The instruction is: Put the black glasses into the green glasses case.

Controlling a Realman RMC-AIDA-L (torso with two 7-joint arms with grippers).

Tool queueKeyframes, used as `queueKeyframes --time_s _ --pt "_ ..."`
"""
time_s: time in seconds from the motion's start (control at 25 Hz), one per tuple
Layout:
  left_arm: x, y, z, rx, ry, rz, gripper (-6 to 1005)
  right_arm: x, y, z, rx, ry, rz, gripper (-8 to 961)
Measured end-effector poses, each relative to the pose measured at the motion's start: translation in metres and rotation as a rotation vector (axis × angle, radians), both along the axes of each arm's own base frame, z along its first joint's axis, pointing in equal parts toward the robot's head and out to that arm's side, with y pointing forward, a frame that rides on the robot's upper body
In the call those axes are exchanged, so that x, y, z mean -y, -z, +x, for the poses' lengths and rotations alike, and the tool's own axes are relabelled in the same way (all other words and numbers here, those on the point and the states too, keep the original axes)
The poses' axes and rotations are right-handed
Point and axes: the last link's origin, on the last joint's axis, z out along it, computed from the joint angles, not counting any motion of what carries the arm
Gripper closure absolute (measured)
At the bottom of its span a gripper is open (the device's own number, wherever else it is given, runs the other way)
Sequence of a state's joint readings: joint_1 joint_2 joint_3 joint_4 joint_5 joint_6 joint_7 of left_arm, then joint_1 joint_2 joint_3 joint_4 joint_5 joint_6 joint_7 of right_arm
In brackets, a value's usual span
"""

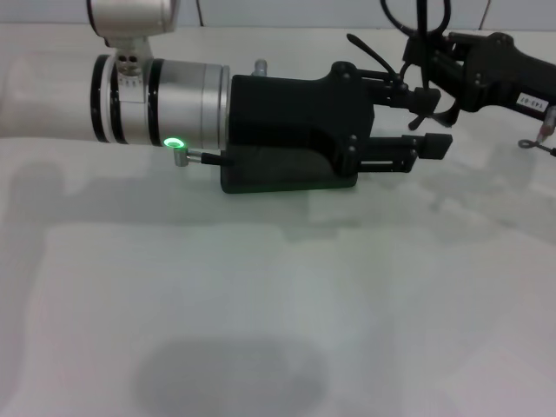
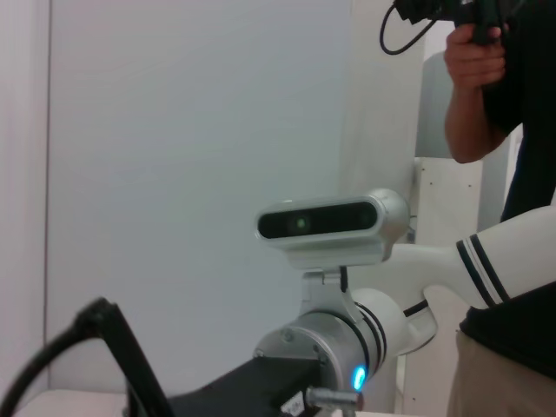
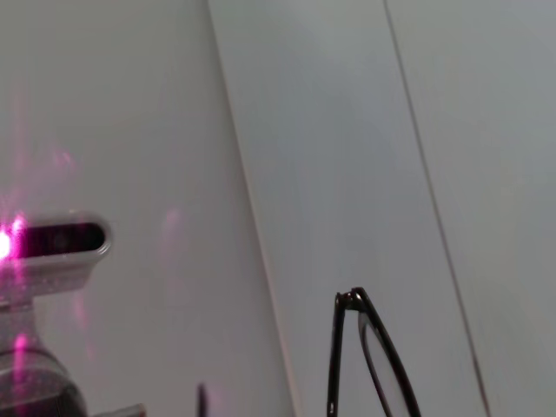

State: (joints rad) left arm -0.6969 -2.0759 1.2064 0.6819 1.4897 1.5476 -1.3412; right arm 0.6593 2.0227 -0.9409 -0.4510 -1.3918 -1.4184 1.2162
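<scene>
The black glasses (image 1: pixel 375 52) are held in the air at the back right, between the two grippers. One thin temple arm sticks out to the left. They also show close up in the right wrist view (image 3: pixel 349 347). My right gripper (image 1: pixel 432 87) reaches in from the right and is shut on them. My left gripper (image 1: pixel 432 119) lies stretched across the table from the left, fingers open, with its fingertips beside the glasses. The green glasses case (image 1: pixel 278 176) lies flat on the table under the left gripper's body. It looks very dark and is mostly hidden.
The white table (image 1: pixel 261 295) spreads out in front of both arms. A person (image 2: pixel 499 104) stands behind the robot in the left wrist view, beside my right wrist camera (image 2: pixel 330 221). The glasses' black frame sticks up above the right gripper.
</scene>
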Motion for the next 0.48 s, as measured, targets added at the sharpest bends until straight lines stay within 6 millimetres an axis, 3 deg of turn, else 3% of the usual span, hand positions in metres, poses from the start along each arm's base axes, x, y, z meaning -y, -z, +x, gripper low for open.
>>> queueKeyframes --time_s 0.48 --pt "-0.0022 -0.0038 -0.0016 -0.011 0.005 0.010 463 0.0082 0.0069 -0.0058 0.002 -0.048 -0.052 840"
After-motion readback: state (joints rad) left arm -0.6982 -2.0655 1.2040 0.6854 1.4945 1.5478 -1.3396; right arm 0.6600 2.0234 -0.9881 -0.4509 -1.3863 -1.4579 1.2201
